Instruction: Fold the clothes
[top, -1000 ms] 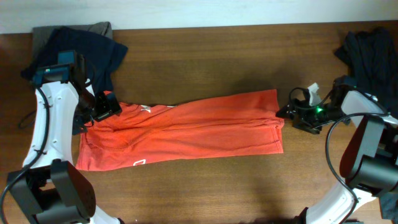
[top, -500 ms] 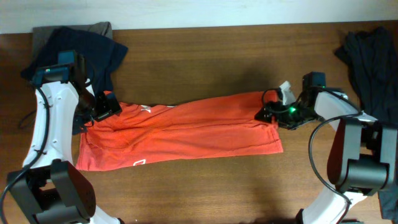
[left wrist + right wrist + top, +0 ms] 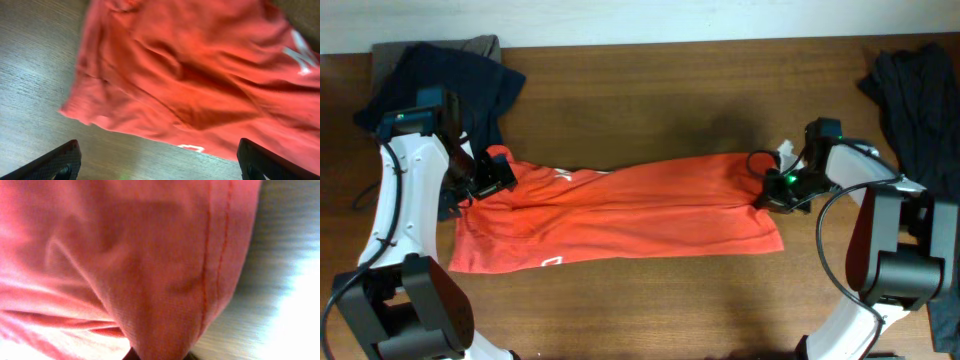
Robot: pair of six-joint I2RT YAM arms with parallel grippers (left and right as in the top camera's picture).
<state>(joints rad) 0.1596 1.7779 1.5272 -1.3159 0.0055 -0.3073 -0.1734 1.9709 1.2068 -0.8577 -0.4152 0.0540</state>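
Observation:
The clothes, a red-orange T-shirt (image 3: 620, 215), lie folded into a long band across the wooden table (image 3: 670, 100). A small white logo (image 3: 550, 262) shows near its lower left edge, and a bit of white lettering (image 3: 300, 52) at its upper edge. My left gripper (image 3: 492, 175) hovers open over the shirt's left end; in the left wrist view its fingertips (image 3: 67, 157) stand wide apart with table and the shirt's lower edge between them. My right gripper (image 3: 770, 190) is shut on the shirt's right end. The bunched red cloth (image 3: 125, 255) fills the right wrist view and hides the fingers.
A heap of dark navy clothes (image 3: 450, 75) with a grey garment (image 3: 480, 45) sits at the back left corner, just behind my left arm. Another dark pile (image 3: 915, 90) lies at the back right edge. Bare wood shows in front of the shirt.
My right gripper came in from beside the shirt's right end, moved onto the edge and shut on the cloth. That end has shifted slightly right. The left gripper has hardly moved.

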